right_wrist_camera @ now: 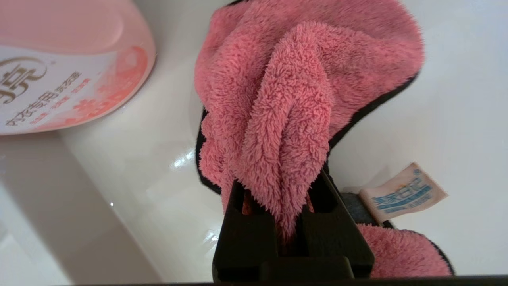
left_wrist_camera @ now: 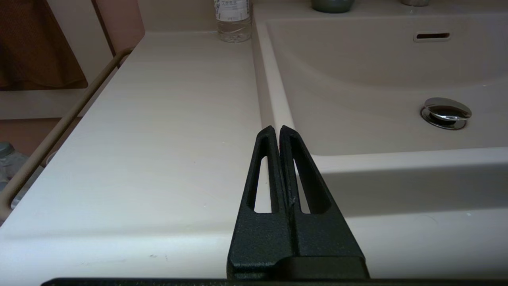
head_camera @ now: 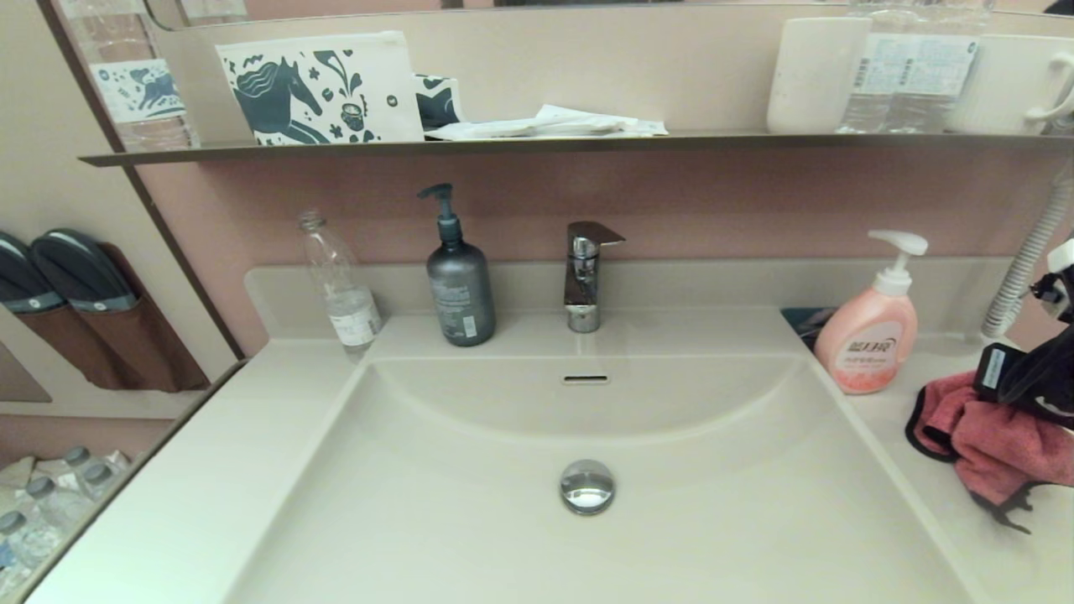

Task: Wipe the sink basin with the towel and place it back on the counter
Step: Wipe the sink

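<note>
While one towel (right_wrist_camera: 278,99) lies bunched on the counter (head_camera: 898,419) to the right of the sink basin (head_camera: 520,520), the right gripper (right_wrist_camera: 279,186) has its two fingers closed on a fold of the pink pile, the cloth gathered up between them and spreading out beyond the tips. One white care tag (right_wrist_camera: 403,190) sticks out from the towel's black edging beside the gripper. One pink soap bottle (head_camera: 868,335) stands just beside the towel, toward the back wall. By the back edge stand one grey pump bottle (head_camera: 460,285), one clear water bottle (head_camera: 340,289) and one chrome tap (head_camera: 585,273). One round drain plug (head_camera: 587,486) sits in the basin. The left gripper (left_wrist_camera: 279,131) hangs over the counter's left front, by the basin's rim, its fingers pressed together on nothing
</note>
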Available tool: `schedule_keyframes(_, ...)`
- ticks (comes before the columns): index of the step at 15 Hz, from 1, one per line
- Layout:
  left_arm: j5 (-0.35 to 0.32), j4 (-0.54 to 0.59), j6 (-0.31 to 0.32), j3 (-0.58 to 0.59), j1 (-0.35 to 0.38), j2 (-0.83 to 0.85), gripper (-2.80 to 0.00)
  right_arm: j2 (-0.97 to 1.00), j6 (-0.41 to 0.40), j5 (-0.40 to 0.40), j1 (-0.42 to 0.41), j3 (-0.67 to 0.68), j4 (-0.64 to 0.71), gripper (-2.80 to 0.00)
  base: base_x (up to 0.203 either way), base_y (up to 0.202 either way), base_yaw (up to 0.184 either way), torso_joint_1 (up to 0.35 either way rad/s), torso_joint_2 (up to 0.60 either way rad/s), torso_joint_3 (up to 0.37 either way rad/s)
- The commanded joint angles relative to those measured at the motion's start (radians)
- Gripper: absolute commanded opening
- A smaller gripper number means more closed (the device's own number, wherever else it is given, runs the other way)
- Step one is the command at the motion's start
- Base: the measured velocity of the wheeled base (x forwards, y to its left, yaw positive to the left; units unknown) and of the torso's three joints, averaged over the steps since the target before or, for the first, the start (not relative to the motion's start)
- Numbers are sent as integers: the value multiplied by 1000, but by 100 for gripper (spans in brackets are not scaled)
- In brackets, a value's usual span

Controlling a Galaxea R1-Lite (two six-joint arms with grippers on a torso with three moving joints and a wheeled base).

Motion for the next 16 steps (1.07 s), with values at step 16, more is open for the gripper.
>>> schedule_keyframes(16,0,0,0,0,0,0,-280,14,-12,-17,-6,39,-13,-280,0,0,0,0,0,0)
